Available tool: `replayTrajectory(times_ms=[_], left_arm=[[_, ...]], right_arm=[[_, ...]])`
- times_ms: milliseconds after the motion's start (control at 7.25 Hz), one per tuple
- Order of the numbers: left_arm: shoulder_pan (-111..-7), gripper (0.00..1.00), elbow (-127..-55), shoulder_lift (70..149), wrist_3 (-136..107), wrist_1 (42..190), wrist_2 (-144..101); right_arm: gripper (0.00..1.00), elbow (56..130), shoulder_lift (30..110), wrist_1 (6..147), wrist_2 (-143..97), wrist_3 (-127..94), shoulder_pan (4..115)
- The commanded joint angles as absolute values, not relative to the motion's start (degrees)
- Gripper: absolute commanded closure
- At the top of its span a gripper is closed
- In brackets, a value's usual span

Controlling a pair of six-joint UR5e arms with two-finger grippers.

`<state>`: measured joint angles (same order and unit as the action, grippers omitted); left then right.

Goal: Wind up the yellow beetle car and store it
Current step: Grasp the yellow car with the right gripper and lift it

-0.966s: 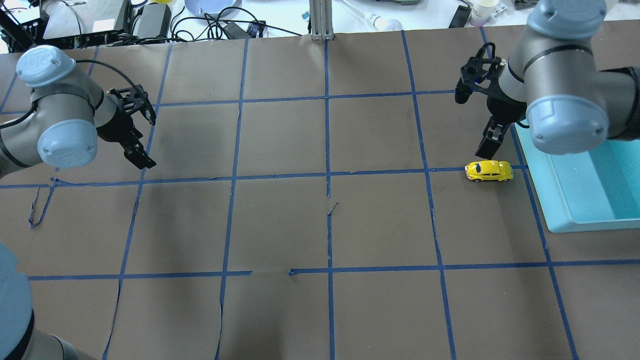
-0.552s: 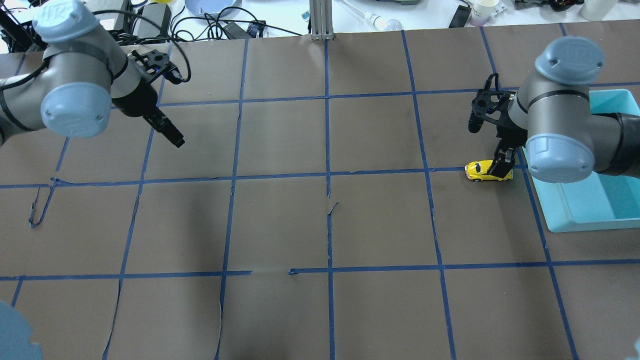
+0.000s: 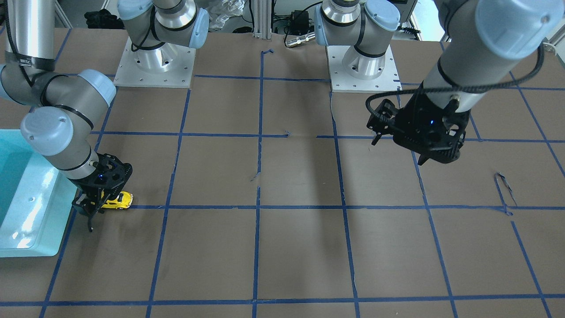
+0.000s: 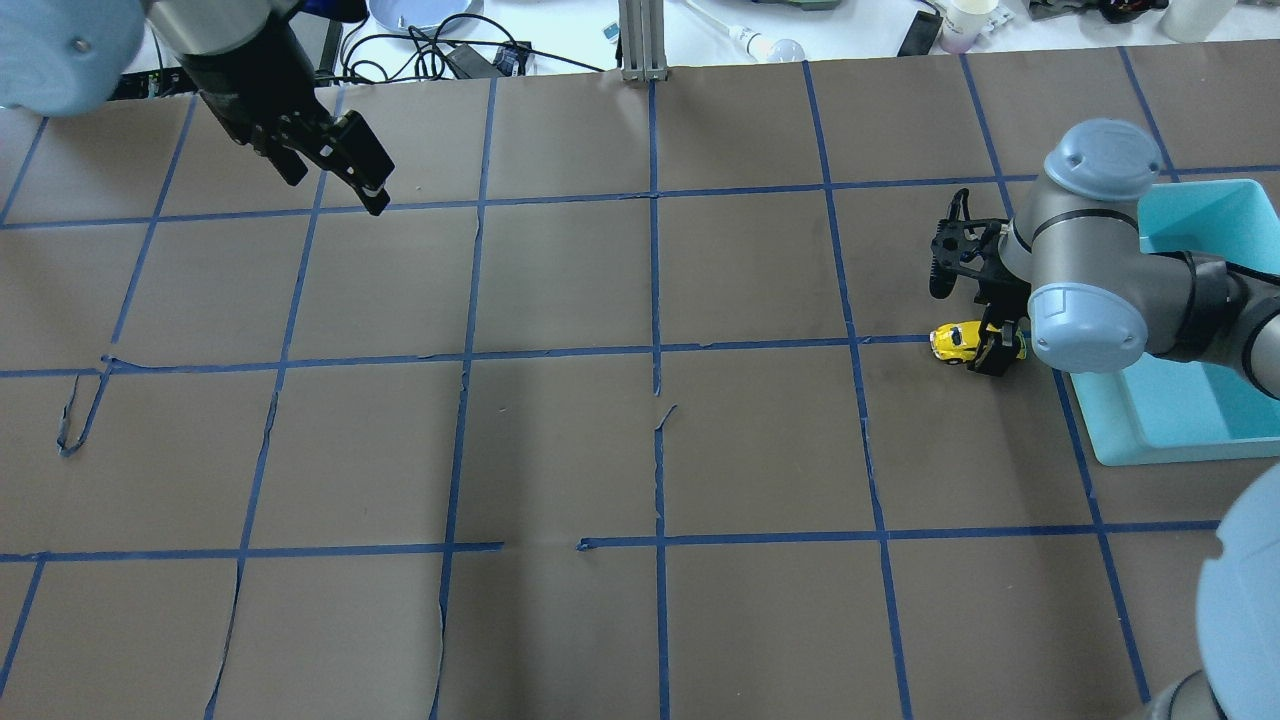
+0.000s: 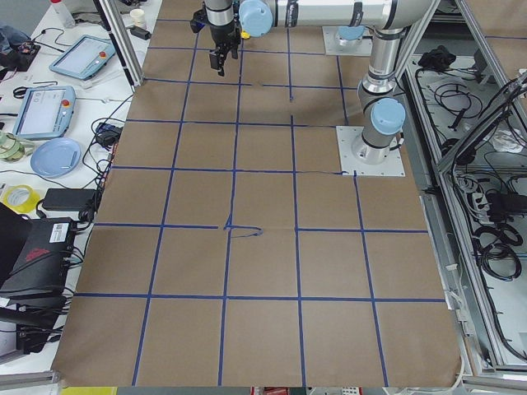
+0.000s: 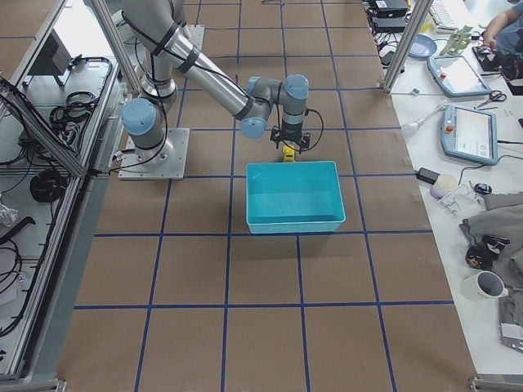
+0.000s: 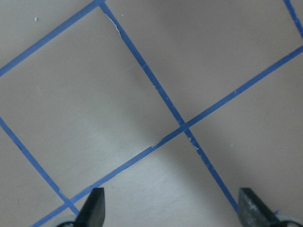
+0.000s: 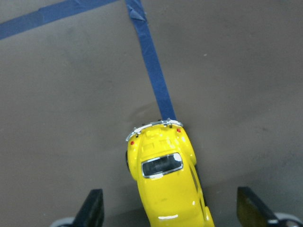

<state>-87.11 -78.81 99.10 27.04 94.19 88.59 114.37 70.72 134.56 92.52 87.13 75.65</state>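
The yellow beetle car (image 4: pixel 955 342) stands on the brown table on a blue tape line, just left of the teal bin (image 4: pixel 1200 400). My right gripper (image 4: pixel 992 352) is lowered over it and open. In the right wrist view the car (image 8: pixel 165 184) lies between the two fingertips (image 8: pixel 92 208), which stand apart from its sides. The front view shows the car (image 3: pixel 120 201) half hidden under this gripper (image 3: pixel 90 207). My left gripper (image 4: pixel 335 185) is open and empty, high over the far left of the table, with only tape lines below it (image 7: pixel 170 213).
The teal bin (image 3: pixel 26 212) stands on the table's right side, right beside the car and the right arm's wrist. Cables, a blue plate and devices lie beyond the table's far edge (image 4: pixel 420 30). The brown table has a blue tape grid (image 4: pixel 655 350).
My right gripper has come down from beyond the car to straddle it. My left arm has risen and swung toward the far edge of the table. The car has not moved.
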Motion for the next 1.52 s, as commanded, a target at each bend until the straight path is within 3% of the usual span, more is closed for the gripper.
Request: replayTrajectory(times_ms=[0, 138, 276, 414, 828, 1379], left_arm=[[-87.2, 0.00, -78.8, 95.0, 15.5, 95.9, 88.6], [-87.0, 0.00, -79.3, 93.4, 14.9, 96.1, 88.8], [-87.1, 0.00, -80.4, 92.8, 14.9, 94.7, 88.7], [-87.0, 0.00, -81.7, 92.6, 14.9, 87.8, 88.5], [-87.0, 0.00, -83.1, 91.9, 14.1, 83.8, 88.7], [-86.9, 0.00, -83.4, 91.2, 14.2, 83.8, 88.9]], right_arm=[[0.10, 114.0, 68.8, 134.6, 91.3, 87.5, 75.6], [0.39, 113.7, 68.4, 134.6, 91.3, 87.5, 75.5], [0.74, 112.9, 68.3, 134.5, 92.1, 87.5, 75.5], [1.00, 112.6, 68.4, 134.4, 92.4, 87.4, 75.5], [1.00, 110.2, 70.5, 129.8, 91.5, 86.8, 76.2], [1.00, 91.7, 77.9, 99.7, 92.4, 86.9, 78.0]])
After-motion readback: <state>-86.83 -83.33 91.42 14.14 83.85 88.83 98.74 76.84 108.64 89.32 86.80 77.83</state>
